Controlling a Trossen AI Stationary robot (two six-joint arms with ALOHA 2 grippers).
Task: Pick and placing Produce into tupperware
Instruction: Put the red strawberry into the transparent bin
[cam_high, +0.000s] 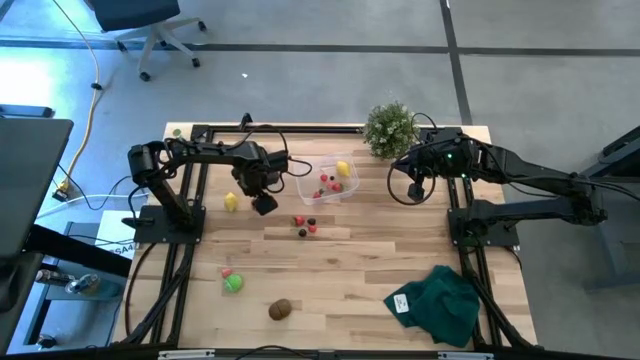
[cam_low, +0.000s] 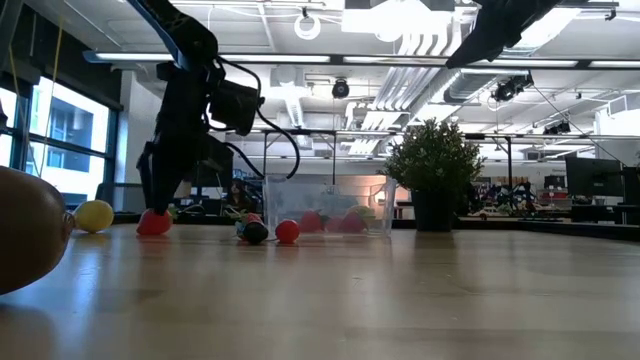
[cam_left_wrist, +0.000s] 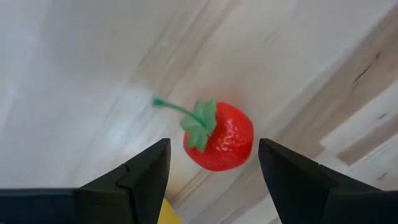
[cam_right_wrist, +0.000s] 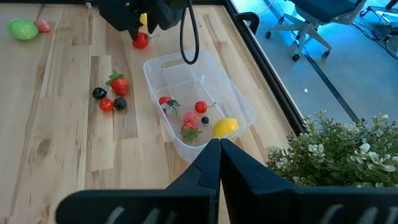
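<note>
A red toy strawberry (cam_left_wrist: 221, 137) with a green stem lies on the wooden table, left of the clear tupperware (cam_high: 327, 183). My left gripper (cam_left_wrist: 214, 146) points down over it, open, one finger on each side and a small gap to each. The tupperware holds a yellow lemon (cam_right_wrist: 225, 127) and several small red pieces. More berries (cam_high: 305, 225) lie loose in front of it. A green ball (cam_high: 233, 283) and a brown kiwi (cam_high: 280, 309) sit near the front edge. My right gripper (cam_right_wrist: 219, 144) hangs shut above the table's far right.
A small yellow piece (cam_high: 231, 202) lies just left of my left gripper. A bushy potted plant (cam_high: 390, 128) stands at the far edge beside the tupperware. A dark green cloth (cam_high: 440, 303) lies at the front right. Bare wood spans the table's middle.
</note>
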